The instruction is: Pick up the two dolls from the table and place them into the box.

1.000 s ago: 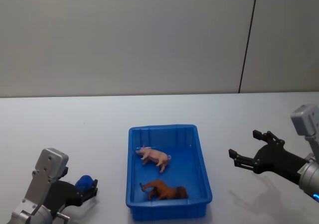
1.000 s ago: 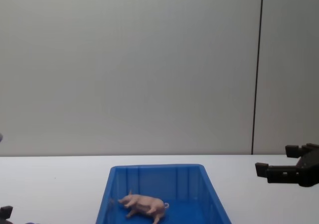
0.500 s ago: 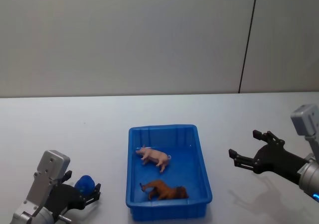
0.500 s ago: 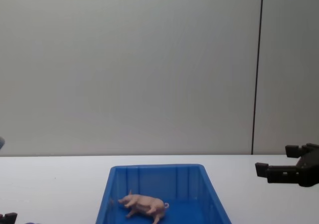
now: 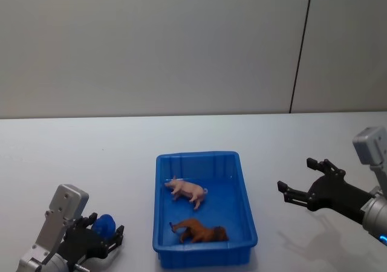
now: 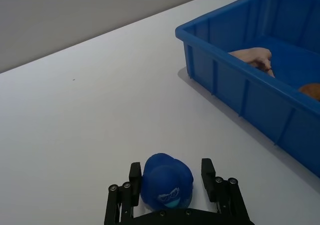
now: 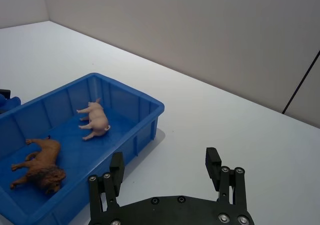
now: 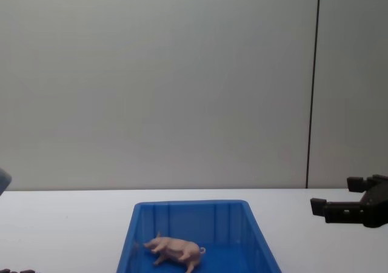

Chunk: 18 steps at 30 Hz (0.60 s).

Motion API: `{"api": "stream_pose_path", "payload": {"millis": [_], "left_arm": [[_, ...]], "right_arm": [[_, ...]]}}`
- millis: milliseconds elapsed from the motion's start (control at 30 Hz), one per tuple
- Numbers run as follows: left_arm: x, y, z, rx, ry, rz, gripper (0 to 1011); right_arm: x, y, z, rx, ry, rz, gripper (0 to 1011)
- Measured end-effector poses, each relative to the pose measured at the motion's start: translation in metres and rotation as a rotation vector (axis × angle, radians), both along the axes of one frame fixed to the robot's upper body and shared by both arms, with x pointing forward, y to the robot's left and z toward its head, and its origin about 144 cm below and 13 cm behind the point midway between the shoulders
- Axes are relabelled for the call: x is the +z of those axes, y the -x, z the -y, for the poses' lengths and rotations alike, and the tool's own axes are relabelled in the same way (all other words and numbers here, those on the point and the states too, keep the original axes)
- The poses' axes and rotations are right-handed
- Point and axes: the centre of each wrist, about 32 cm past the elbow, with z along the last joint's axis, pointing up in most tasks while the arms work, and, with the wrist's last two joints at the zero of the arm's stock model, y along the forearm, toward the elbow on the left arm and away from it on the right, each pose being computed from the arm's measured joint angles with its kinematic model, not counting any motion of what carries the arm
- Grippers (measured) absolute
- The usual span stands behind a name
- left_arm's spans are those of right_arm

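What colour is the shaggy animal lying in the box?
Reddish-brown shaggy toy animal, best seen in the right wrist view.

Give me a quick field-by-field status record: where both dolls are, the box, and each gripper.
pig: lying inside the box, far half
brown shaggy animal: lying inside the box, near half
box: blue bin on the table, centre
left gripper: low over the table left of the box, fingers either side of a small blue toy
right gripper: open, empty, right of the box

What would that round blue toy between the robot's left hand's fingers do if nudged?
The blue toy looks rounded and smooth, so it would probably roll or slide on the white table. It seems small and light. The left hand, fingers spread either side, could likely close around it.
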Motion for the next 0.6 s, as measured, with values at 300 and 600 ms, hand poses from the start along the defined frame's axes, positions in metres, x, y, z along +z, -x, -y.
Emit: {"api": "stream_pose_path", "payload": {"millis": [300, 600], "left_arm": [[-0.0014, -0.0002, 0.0000, 0.000, 0.002, -0.013, 522], [0.0026, -0.0012, 0.0020, -0.006, 0.004, -0.001, 451]], "right_arm": [[0.0000, 0.0000, 0.0000, 0.000, 0.000, 0.000, 1001], [0.0000, 0.0000, 0.0000, 0.000, 0.000, 0.000, 1001]]}}
